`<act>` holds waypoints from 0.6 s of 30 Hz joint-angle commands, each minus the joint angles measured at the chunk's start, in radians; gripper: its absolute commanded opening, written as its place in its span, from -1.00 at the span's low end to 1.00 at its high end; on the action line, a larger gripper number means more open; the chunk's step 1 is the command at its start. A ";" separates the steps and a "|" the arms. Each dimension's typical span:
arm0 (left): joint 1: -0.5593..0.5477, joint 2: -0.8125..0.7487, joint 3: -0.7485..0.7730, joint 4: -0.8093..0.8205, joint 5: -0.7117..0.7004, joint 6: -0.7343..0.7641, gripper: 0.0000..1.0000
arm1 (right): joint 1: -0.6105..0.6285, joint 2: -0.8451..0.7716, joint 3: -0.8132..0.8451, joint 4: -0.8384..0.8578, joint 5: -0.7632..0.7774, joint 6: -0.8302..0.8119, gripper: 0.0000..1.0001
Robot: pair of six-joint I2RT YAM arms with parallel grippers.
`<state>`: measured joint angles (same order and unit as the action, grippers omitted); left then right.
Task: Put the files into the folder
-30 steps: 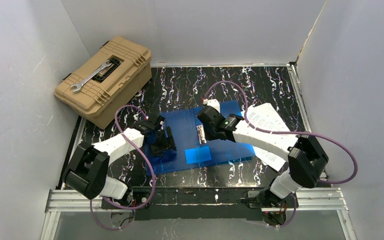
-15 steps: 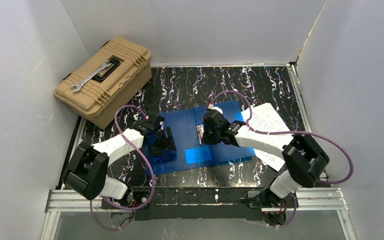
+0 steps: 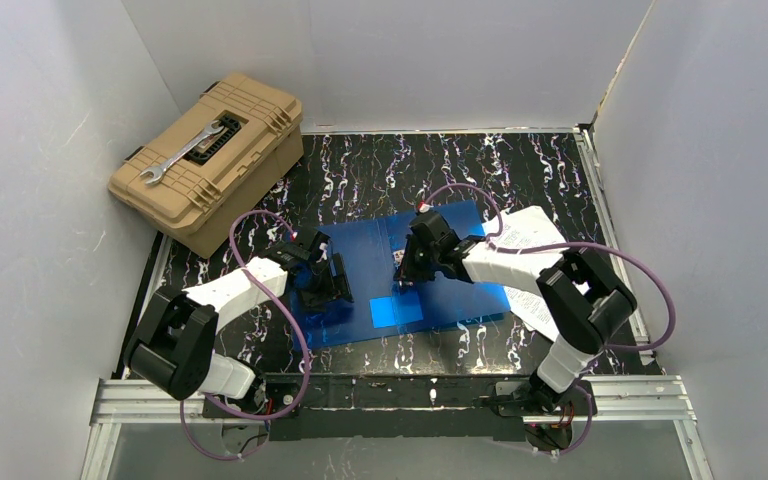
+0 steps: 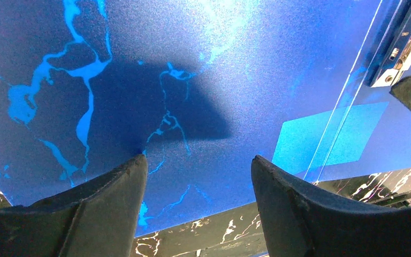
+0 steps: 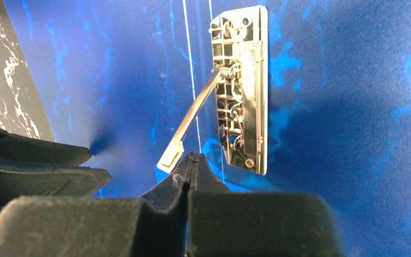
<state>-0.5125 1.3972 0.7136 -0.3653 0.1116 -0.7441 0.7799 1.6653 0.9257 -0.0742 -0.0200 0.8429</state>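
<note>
Bright blue folder [image 3: 370, 255] on a black table [image 3: 540, 170] veined white and purple.
A paler blue square [image 3: 396, 311] sits at its 6 o'clock; white files [image 3: 535, 232] carry black print; the toolbox [image 3: 210, 160] at 10 o'clock is tan.

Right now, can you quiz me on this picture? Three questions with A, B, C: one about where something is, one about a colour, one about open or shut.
1. Where does the wrench lie?
A. on the lid of the toolbox
B. on the floor
C. hanging on a wall

2. What colour is the folder?
A. red
B. blue
C. green

3. How is the right gripper?
A. wide open
B. shut
C. clamped on a pencil

Answers:
1 A, the silver wrench rests across the tan lid.
2 B, it is glossy bright blue.
3 B, the right wrist view shows its two fingers pressed together with no gap.
</note>
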 commanded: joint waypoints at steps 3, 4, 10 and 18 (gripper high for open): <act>0.000 0.009 -0.018 -0.074 -0.024 0.021 0.39 | -0.039 0.046 0.060 0.066 -0.065 0.021 -0.97; 0.000 0.009 -0.017 -0.076 -0.027 0.023 0.39 | -0.046 0.056 0.070 0.065 -0.069 0.018 -0.97; 0.000 0.011 -0.013 -0.079 -0.032 0.025 0.39 | -0.086 0.134 0.153 0.084 -0.104 -0.019 -0.97; 0.000 0.011 -0.008 -0.088 -0.038 0.029 0.39 | -0.130 0.226 0.260 0.077 -0.127 -0.049 -0.97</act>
<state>-0.5129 1.3972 0.7155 -0.3737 0.1112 -0.7372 0.6674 1.8599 1.1103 -0.0196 -0.1246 0.8291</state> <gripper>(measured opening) 0.697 0.029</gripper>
